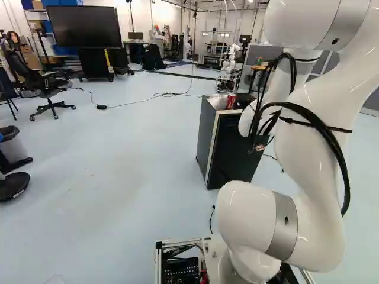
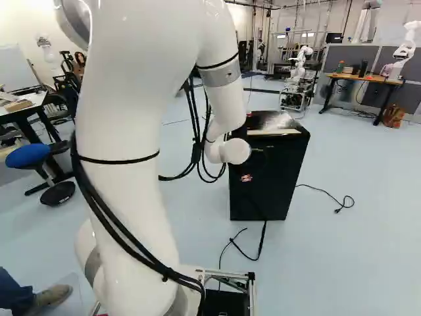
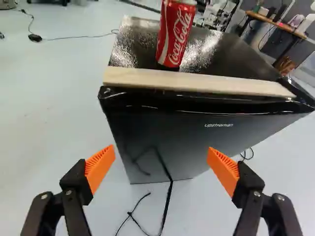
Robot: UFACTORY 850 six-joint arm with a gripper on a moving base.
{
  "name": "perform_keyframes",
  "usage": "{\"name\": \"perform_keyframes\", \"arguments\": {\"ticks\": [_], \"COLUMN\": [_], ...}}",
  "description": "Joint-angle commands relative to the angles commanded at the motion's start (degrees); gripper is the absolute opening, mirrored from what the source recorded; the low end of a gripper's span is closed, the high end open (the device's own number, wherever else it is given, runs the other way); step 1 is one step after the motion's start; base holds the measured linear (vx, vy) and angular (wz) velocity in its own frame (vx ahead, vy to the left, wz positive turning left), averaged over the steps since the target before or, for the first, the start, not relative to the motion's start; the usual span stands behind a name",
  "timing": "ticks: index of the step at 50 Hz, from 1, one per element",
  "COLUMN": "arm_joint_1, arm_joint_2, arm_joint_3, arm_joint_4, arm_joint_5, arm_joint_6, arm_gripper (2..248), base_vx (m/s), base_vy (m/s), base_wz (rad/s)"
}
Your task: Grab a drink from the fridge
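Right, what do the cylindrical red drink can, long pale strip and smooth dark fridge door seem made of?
Red can: probably printed metal; curved side shines.
Pale strip: likely bare wood; matt tan.
Fridge door: glossy metal or plastic, unclear which; apparently mirrors the black cable.

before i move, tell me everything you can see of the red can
The can is red with white script lettering and looks like shiny metal. It stands upright on the fridge, just beyond the wooden strip. Its top is outside the wrist view. The open gripper isn't touching it.
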Motion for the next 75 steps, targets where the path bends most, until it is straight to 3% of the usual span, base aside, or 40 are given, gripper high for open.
{"name": "perform_keyframes", "arguments": {"ticks": [11,42,56,75], "arm_joint_1": [0.51,0.88,1.51,4.09], "arm_joint_2": [1.87,7.21,8.32,7.42], "arm_joint_3": [2.04,3.55,2.63,-1.24], "arm_joint_4": [0.32,0.46,2.32,5.99], "arm_joint_5": [3.01,3.31,3.31,3.31], "arm_joint_6": [0.0,0.0,0.0,0.0], "arm_gripper": [247,247,247,247], "base_vx": [0.0,0.0,0.0,0.0], "base_vy": [0.0,0.0,0.0,0.0], "base_wz": [0.0,0.0,0.0,0.0]}}
